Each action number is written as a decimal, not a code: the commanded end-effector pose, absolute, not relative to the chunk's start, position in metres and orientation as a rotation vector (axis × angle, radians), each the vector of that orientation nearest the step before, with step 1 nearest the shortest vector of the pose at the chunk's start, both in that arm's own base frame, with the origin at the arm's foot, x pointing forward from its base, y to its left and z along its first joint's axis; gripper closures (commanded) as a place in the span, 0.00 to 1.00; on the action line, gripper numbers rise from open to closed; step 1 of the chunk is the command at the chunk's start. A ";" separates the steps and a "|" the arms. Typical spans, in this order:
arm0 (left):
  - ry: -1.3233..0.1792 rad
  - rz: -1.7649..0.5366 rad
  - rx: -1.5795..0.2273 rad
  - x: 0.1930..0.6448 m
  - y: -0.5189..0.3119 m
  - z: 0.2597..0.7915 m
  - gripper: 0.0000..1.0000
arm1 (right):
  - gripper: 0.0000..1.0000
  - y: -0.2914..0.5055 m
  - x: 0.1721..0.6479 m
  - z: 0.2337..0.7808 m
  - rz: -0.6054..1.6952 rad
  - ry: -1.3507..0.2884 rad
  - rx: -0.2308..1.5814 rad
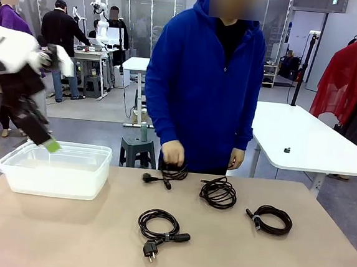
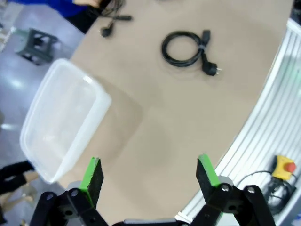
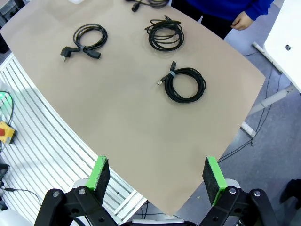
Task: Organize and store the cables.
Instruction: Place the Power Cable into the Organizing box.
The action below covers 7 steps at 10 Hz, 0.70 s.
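Several coiled black cables lie on the tan table (image 1: 63,236). One with a chunky power plug (image 1: 159,227) lies near the front middle, also in the left wrist view (image 2: 186,47) and the right wrist view (image 3: 89,40). A looser coil (image 1: 218,192) lies behind it and a tied coil (image 1: 271,220) to the right. The person's hand (image 1: 172,152) rests on a fourth cable (image 1: 165,173) at the far edge. My left gripper (image 2: 149,174) hangs open and empty above the table beside the bin. My right gripper (image 3: 155,174) stands open and empty high over the table's near right corner.
A clear plastic bin (image 1: 56,171) stands empty at the table's far left, below my left arm (image 1: 20,88). A person in a blue hoodie (image 1: 202,79) stands at the far edge. A red stop button (image 2: 284,168) lies off the table's near side.
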<state>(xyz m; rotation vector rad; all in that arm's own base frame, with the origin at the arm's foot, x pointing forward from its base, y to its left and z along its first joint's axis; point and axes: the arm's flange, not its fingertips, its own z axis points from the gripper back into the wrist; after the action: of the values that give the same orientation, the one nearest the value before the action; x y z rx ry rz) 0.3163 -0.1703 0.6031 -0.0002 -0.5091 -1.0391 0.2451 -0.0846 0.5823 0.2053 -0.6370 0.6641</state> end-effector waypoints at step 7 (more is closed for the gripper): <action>-0.355 -1.280 0.026 0.348 -0.250 0.588 0.00 | 0.00 -0.086 0.245 0.582 0.658 -0.642 0.204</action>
<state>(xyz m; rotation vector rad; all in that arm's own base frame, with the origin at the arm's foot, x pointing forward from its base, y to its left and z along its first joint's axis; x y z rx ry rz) 0.3471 -0.2559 0.5785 0.0209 -0.4105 -1.2535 0.2451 -0.0846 0.5824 0.2051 -0.6371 0.6641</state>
